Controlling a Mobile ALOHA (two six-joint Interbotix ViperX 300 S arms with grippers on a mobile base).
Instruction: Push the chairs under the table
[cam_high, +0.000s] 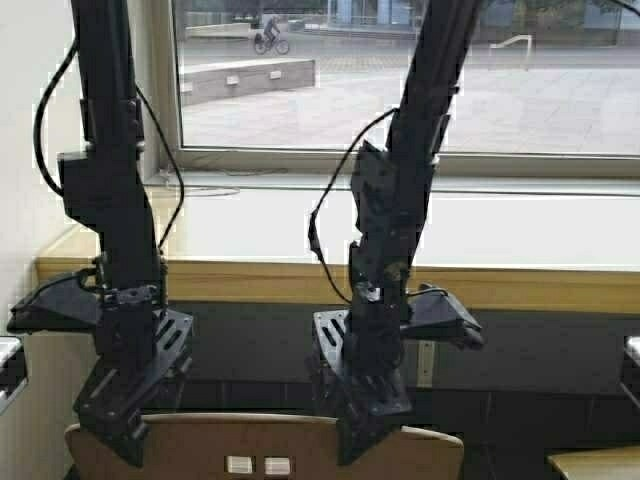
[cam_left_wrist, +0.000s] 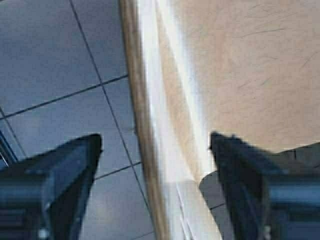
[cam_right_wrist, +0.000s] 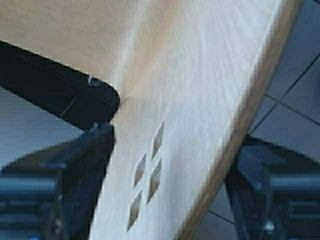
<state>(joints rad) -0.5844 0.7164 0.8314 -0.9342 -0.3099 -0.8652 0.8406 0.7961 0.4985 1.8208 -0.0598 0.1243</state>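
A light tan plywood chair shows by the top of its backrest (cam_high: 215, 443) at the bottom of the high view, in front of the long table (cam_high: 520, 232) with its pale top and wood front edge. My left gripper (cam_high: 128, 440) is open and straddles the backrest's left end; in the left wrist view its fingers (cam_left_wrist: 65, 175) stand apart on either side of the backrest edge (cam_left_wrist: 150, 125). My right gripper (cam_high: 362, 440) is open and straddles the backrest toward its right end; the right wrist view shows the backrest's four square cutouts (cam_right_wrist: 147, 175) between its fingers (cam_right_wrist: 75, 170).
A second tan chair (cam_high: 595, 465) shows at the bottom right corner. A window (cam_high: 400, 70) runs behind the table and a wall (cam_high: 25, 200) stands at the left. The space under the table is dark. Grey floor tiles (cam_left_wrist: 50, 75) lie below.
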